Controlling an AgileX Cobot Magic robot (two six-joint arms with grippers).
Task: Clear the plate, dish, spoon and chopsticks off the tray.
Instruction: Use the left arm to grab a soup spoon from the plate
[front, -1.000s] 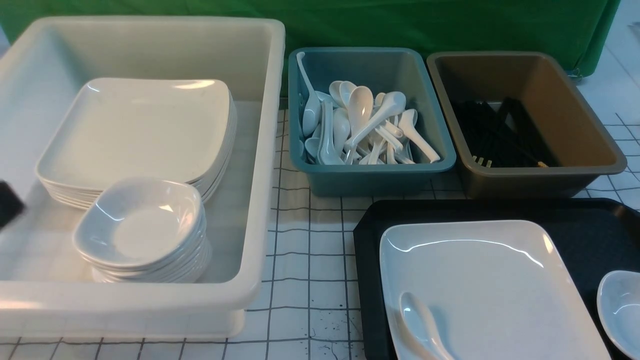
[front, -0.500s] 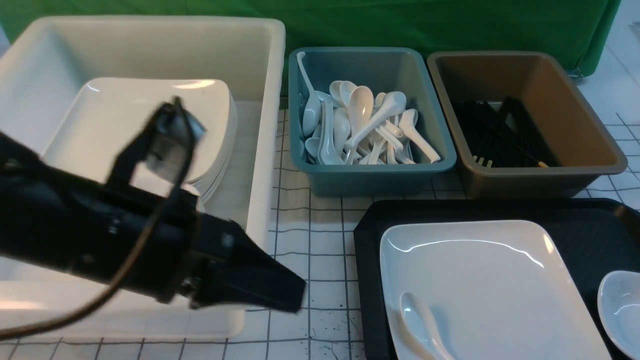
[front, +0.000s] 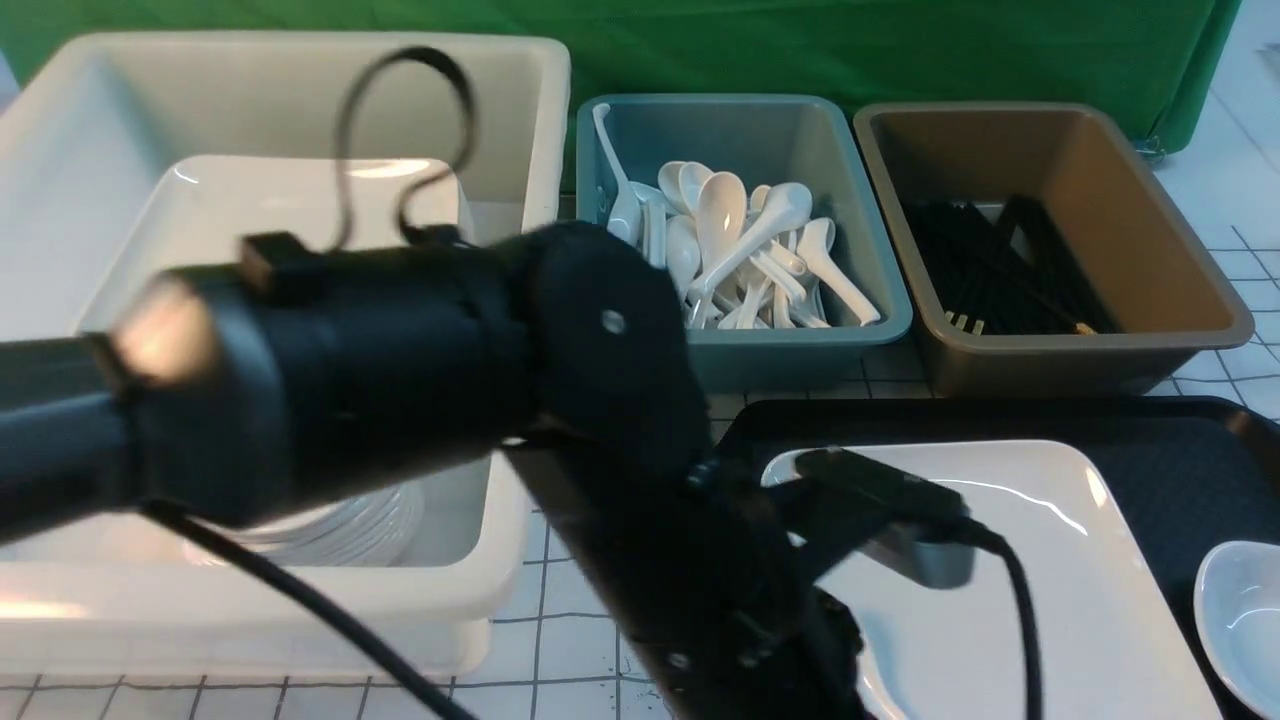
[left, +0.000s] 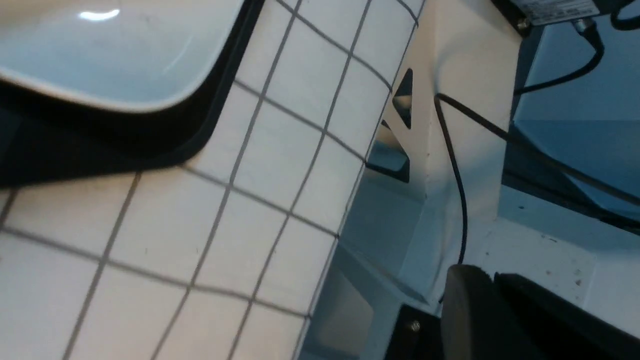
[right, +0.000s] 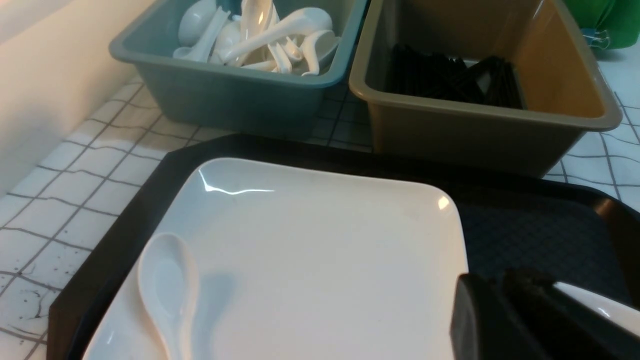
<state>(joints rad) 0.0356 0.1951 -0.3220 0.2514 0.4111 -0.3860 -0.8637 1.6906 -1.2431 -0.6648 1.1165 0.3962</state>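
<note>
The black tray (front: 1150, 440) holds the large white plate (front: 1000, 560), with the small white dish (front: 1245, 610) at its right. The white spoon (right: 167, 285) lies on the plate's near left part; my left arm hides it in the front view. No chopsticks show on the tray. My left arm (front: 400, 370) reaches across and down toward the tray's near left corner. In the left wrist view the left gripper (left: 492, 272) hangs over the table edge with its jaws nearly together and empty. My right gripper (right: 500, 282) hovers between plate and dish (right: 595, 302), jaws close together, nothing between them.
A big white tub (front: 300, 80) at the left holds stacked plates and dishes. A teal tub (front: 740, 350) of spoons and a brown tub (front: 1080, 360) of black chopsticks stand behind the tray. The table's near edge (left: 350, 200) runs just beside the tray corner (left: 100, 145).
My left arm has swung in from the far left, across the white tub, and down toward the tray's near left corner. Plate, spoon and dish have not moved.
</note>
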